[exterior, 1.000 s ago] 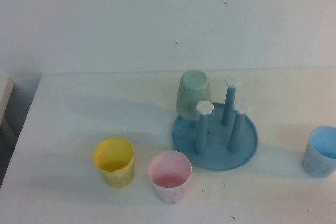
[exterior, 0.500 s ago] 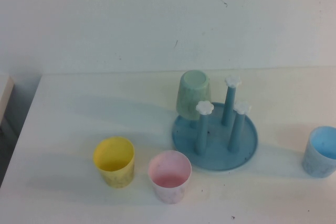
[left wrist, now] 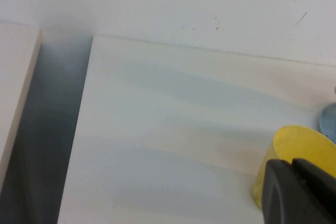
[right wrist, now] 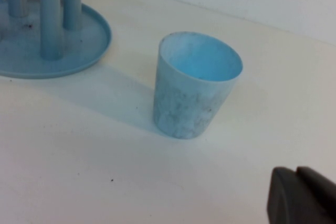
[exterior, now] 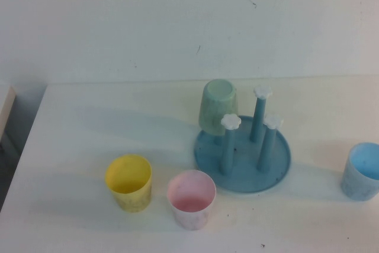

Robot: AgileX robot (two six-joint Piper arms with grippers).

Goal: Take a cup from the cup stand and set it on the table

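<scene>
The pale pink cup stands upright on the white table, in front of the round blue cup stand. A pale green cup hangs upside down on the stand's back left peg; three pegs with white flower caps are bare. Neither arm shows in the high view. My left gripper is shut and empty, well above and some way short of the yellow cup. My right gripper is shut and empty above the table, a little way from a blue cup. The stand also shows in the right wrist view.
The yellow cup stands upright left of the pink cup. The blue cup stands upright at the right edge of the high view. The table's left edge drops to a dark gap. A white wall rises behind the table.
</scene>
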